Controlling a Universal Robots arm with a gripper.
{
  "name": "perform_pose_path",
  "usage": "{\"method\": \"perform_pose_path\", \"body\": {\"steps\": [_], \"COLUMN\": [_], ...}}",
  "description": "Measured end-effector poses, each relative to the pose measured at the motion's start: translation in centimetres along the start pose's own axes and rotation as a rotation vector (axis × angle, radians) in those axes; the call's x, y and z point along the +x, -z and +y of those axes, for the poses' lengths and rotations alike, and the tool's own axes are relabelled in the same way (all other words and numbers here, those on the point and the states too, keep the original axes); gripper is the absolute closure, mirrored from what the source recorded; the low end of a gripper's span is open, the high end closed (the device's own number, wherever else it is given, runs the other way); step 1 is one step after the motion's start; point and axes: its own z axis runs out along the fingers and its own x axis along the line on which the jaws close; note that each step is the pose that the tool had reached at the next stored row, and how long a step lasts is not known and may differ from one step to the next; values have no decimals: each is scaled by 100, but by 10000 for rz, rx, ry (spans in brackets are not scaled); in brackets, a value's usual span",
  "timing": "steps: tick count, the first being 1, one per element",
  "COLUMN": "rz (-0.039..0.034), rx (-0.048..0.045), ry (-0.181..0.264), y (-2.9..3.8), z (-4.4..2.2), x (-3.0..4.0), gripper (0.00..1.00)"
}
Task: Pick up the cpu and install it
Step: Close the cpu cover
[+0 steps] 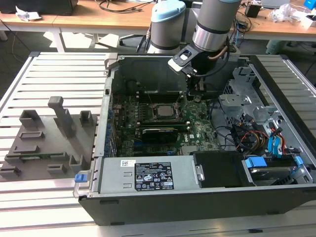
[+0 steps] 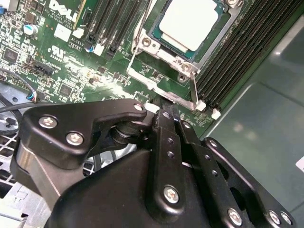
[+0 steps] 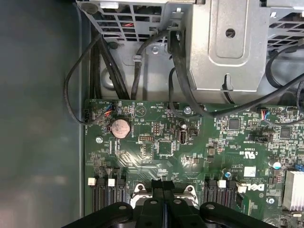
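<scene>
While the end effector (image 2: 165,108) hangs pinched closed and empty near the socket (image 2: 144,43), the cpu (image 2: 190,23) sits inside it, flat, square, silver-grey, dark-rimmed; the first wrist view shows a coin battery (image 3: 119,127) on the motherboard (image 3: 142,159).

Probably a robotics lab, slatted aluminium bench (image 1: 59,74), cluttered desks (image 1: 84,20)

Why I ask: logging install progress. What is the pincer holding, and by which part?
Nothing: the pincer is shut with nothing in it, and the cpu lies in its socket, apart from it.
</scene>
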Motion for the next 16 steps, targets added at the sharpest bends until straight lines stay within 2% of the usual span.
{"method": "perform_pose_path", "body": {"steps": [16], "rz": [0], "rx": [0], "ry": [-1], "y": [-11], "z": [-147], "x": [3], "gripper": [89]}}
